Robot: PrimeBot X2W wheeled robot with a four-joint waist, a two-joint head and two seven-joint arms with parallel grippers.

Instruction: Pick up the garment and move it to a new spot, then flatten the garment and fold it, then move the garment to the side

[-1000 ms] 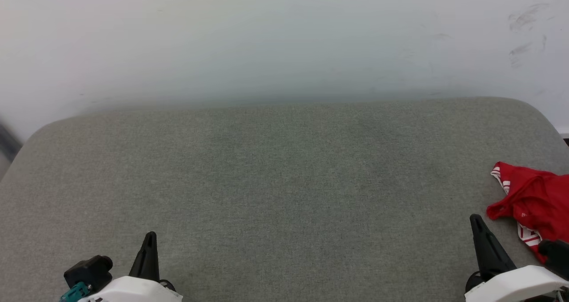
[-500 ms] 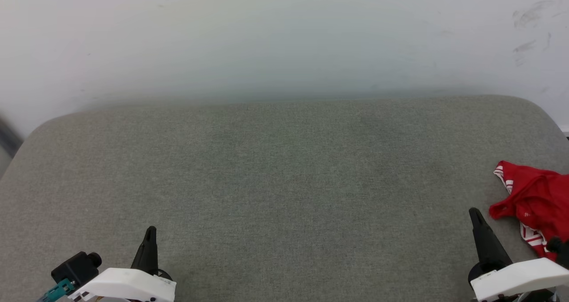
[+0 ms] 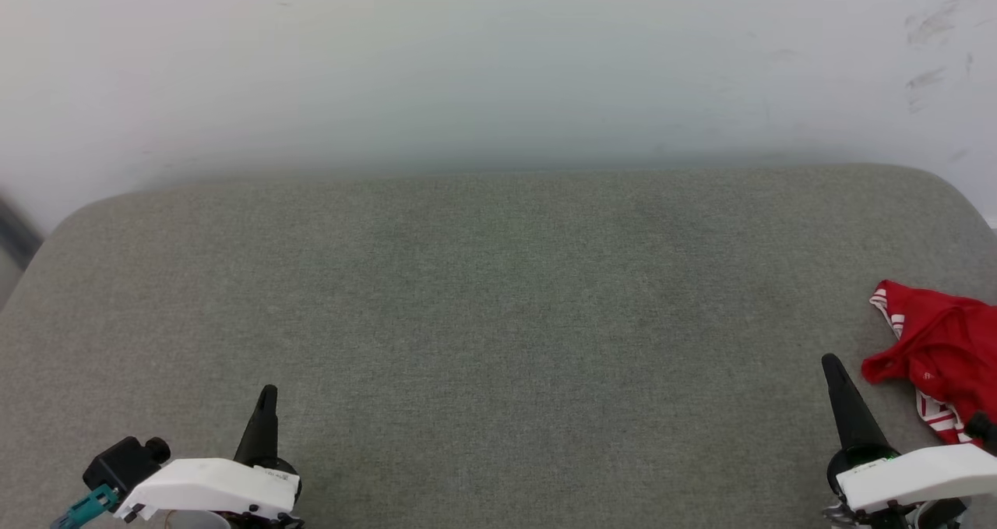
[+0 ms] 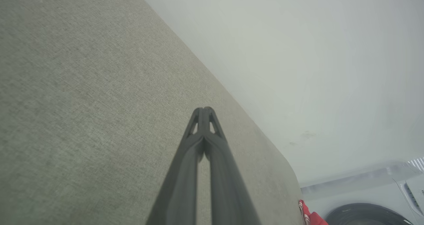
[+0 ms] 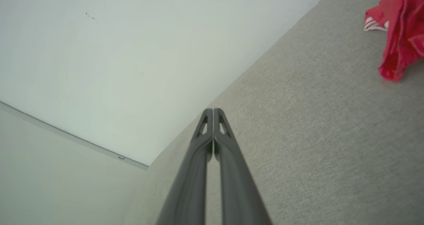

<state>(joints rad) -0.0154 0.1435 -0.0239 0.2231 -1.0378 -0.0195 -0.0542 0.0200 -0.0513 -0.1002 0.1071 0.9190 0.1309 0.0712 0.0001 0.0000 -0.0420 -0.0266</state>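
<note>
Closest to me, at the near edge of the table (image 3: 498, 319), my left hand (image 3: 266, 393) sits low on the left, its two dark fingers pressed together into one point, clenched on nothing. Its wrist view agrees: the fingertips (image 4: 199, 111) meet with no cloth between them, over bare grey-green fabric. My right hand (image 3: 830, 361) sits low on the right in the same state, fingers shut tight and empty, pointing away from me. Just beyond it and to its right lies the garment (image 3: 946, 342), a crumpled red heap at the right end of the table, partly cut off by the edge of the head view. Red-and-white striped trim shows at its far left corner and again along its near side. A narrow strip of bare fabric separates its nearest fold from the right hand's fingers, so they are near but not touching. In the right wrist view the garment hangs in the upper right corner, well off the line of the fingers. The middle and left of the table stretch out flat to its rounded far corners. Past the table's right end, the left wrist view catches a sliver of red and a white appliance (image 4: 364, 195) with a dark round front. Farthest back stands a pale wall (image 3: 498, 69) with a few dark scuff marks (image 3: 927, 77) at upper right.
</note>
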